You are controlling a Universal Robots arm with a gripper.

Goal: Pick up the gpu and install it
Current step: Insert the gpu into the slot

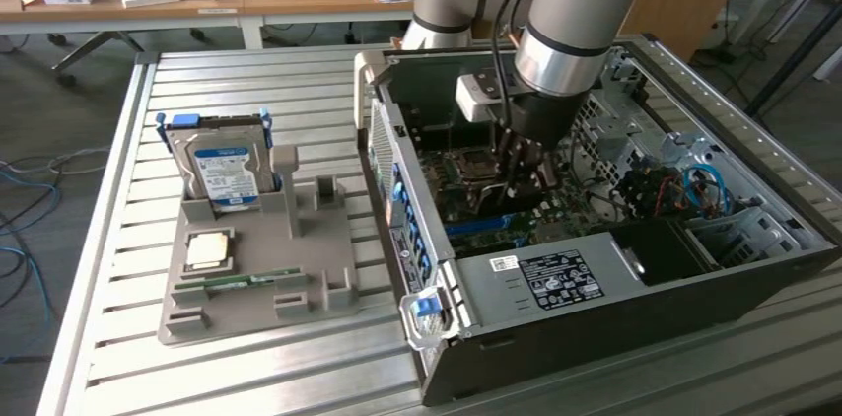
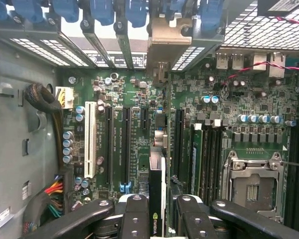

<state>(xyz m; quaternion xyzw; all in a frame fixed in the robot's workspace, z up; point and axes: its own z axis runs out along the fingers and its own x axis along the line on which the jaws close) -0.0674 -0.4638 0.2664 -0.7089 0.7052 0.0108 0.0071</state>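
1. A grey slatted metal table [image 1: 263, 367] carries everything.
2. An open black and silver metal computer case [image 1: 632, 268] lies on it.
3. A green motherboard [image 2: 134, 99] is inside the case.
4. The black gripper [image 2: 162, 209] is clamped on the thin flat black gpu card [image 2: 156, 194], held edge-on over the motherboard.

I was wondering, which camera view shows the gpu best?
The wrist view: the gpu sits edge-on in the gripper, logo visible, above the motherboard slots. The exterior view shows it as a dark sliver inside the case.
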